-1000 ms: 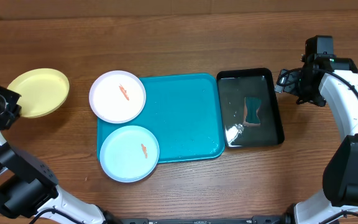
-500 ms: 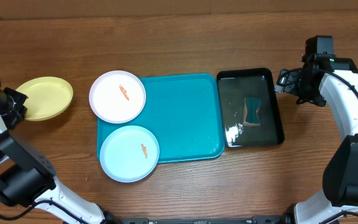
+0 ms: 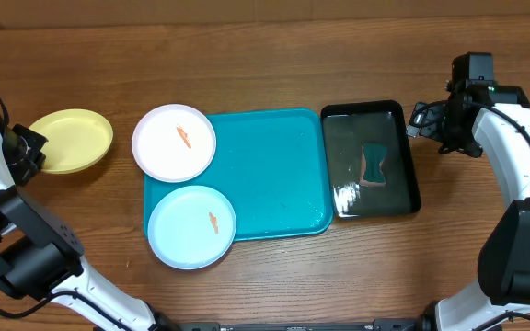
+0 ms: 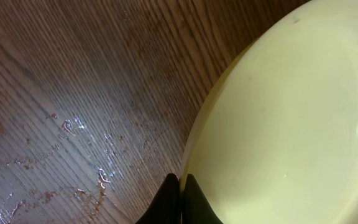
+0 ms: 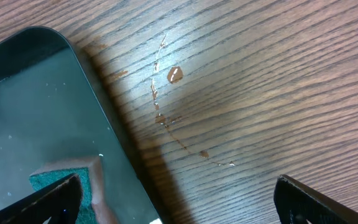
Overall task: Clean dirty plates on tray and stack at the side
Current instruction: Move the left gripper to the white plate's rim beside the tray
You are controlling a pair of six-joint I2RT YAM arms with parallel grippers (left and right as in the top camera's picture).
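The left pincer [image 4: 181, 196] was pinched shut on the rim of the yellow plate [image 3: 74, 140]; that plate was out on the worktop [image 3: 265, 55], left of the tray [image 3: 270, 175] and apart from it; no smear showed on it. I could not tell if the plate lay flat on the wood or was held a little above it.

The white plate [image 3: 174, 142] sat at the tray's top left corner, half over the rim; it had an orange smear [image 3: 183, 138] on it. The light blue plate [image 3: 191, 226] sat at the tray's bottom left corner, also over the rim, and it had a small smear too.

The right pincer [image 5: 179, 196] was spread wide and held nothing; it hung over bare wood just beside the black tray [image 3: 410, 147]. A green sponge [image 3: 374, 164] lay in the water in that black tray.

I think the step in hand was putting the yellow plate at the side to start the stack; two plates were not yet cleaned. Next, the left pincer would need to let go of the rim and move to a dirty plate; the right pincer would need to reach into the black tray and close on the sponge.
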